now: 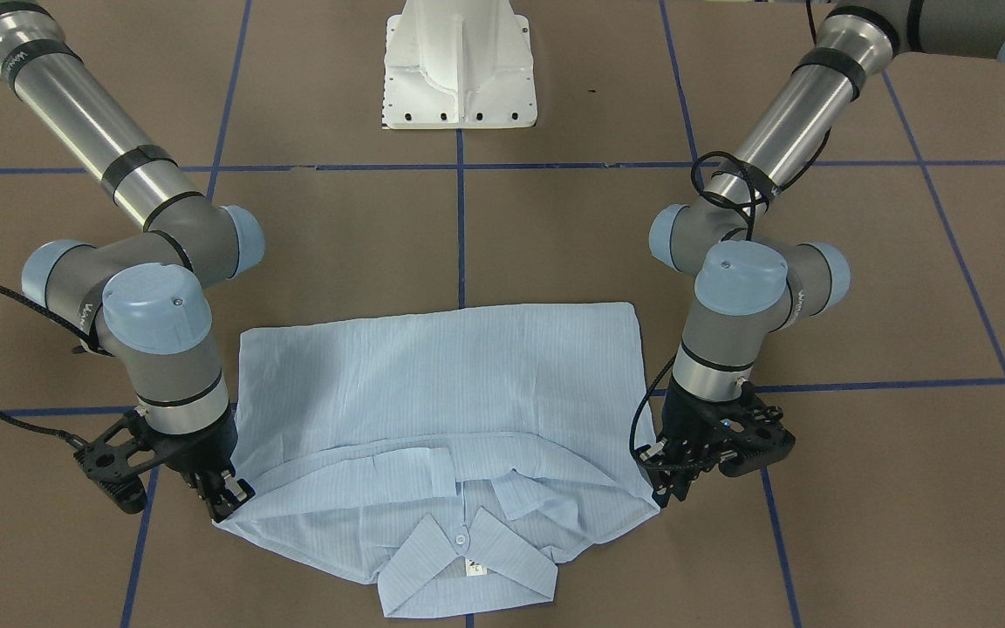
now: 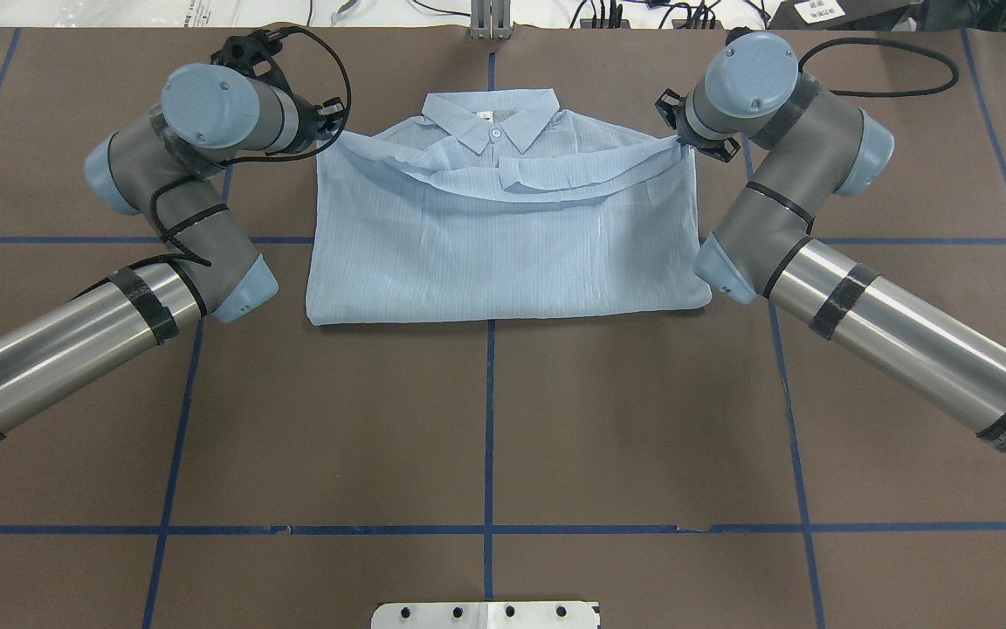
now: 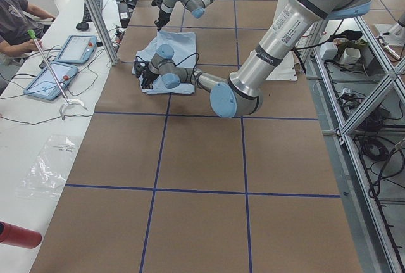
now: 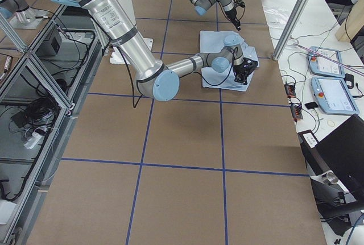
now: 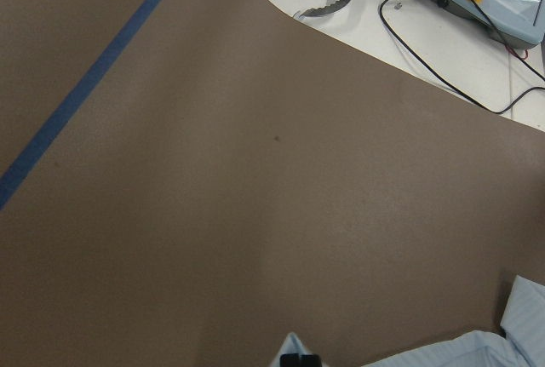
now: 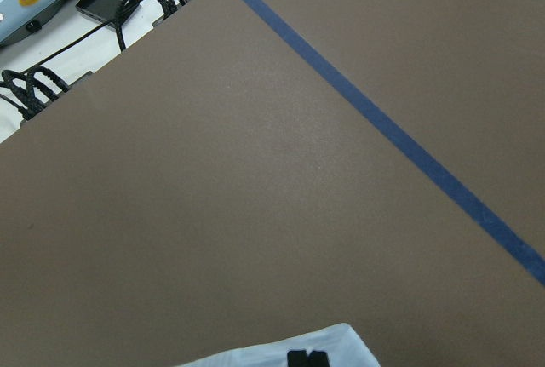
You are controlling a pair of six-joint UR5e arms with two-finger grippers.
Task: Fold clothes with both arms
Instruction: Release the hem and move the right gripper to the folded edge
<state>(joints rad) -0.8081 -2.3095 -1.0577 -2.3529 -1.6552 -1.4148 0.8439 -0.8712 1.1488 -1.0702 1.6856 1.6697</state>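
While left gripper, upper left in the overhead view, pinches one folded corner, shirt lies flat upper centre, collar toward the top edge; right gripper, upper right, pinches the other corner. Risk: uneven pull or a slipped pinch skews the fold, since thin cloth drags.

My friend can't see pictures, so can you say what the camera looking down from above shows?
A pale-blue shirt lies partly folded on a brown table, with its collar at the far edge. The robot's left gripper and right gripper each pinch one shoulder corner of it.
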